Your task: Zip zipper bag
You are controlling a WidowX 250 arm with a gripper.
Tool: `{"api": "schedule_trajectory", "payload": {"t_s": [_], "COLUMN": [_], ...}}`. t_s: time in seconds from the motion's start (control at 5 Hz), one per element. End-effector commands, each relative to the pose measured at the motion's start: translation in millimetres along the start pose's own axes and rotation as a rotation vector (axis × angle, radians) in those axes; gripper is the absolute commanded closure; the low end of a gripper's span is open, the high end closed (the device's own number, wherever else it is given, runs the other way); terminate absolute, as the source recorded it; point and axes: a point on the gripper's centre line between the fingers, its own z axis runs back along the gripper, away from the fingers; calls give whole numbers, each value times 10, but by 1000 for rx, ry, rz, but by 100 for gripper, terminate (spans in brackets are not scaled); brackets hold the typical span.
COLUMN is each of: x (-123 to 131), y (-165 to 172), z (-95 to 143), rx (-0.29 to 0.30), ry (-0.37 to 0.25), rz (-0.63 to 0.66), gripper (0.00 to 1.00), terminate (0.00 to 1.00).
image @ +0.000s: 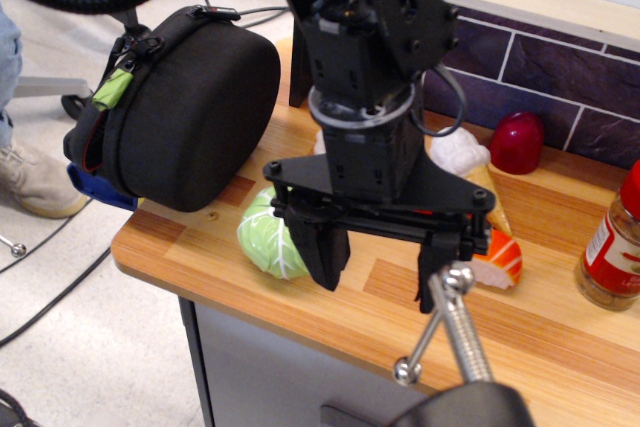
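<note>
The zipper bag (190,117) is a large rounded black fabric case standing on its edge at the left end of the wooden table (560,347). Its lime-green pull tab (112,90) sits at the upper left of the zipper. A strip of red lining (88,137) shows along the left edge, and a blue part (95,187) sticks out beneath. My gripper (385,262) is open and empty, hanging above the table to the right of the bag, well apart from it. Its black fingers (325,252) point down.
A green toy cabbage (268,237) lies to the left of the gripper's left finger. An orange toy slice (500,257), a white toy (460,152), a red apple (517,142) and a spice bottle (615,247) stand at the right. A metal clamp (455,332) is in front. The tiled wall (560,77) is behind.
</note>
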Motion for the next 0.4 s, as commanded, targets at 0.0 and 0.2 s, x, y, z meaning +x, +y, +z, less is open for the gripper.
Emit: {"api": "schedule_trajectory", "payload": {"t_s": [0.0, 0.2], "x": [0, 134], "y": [0, 171], "z": [0, 238], "rx": [0, 28], "ry": [0, 25], "rz": [0, -26], "gripper": [0, 0], "terminate": [0, 0]}}
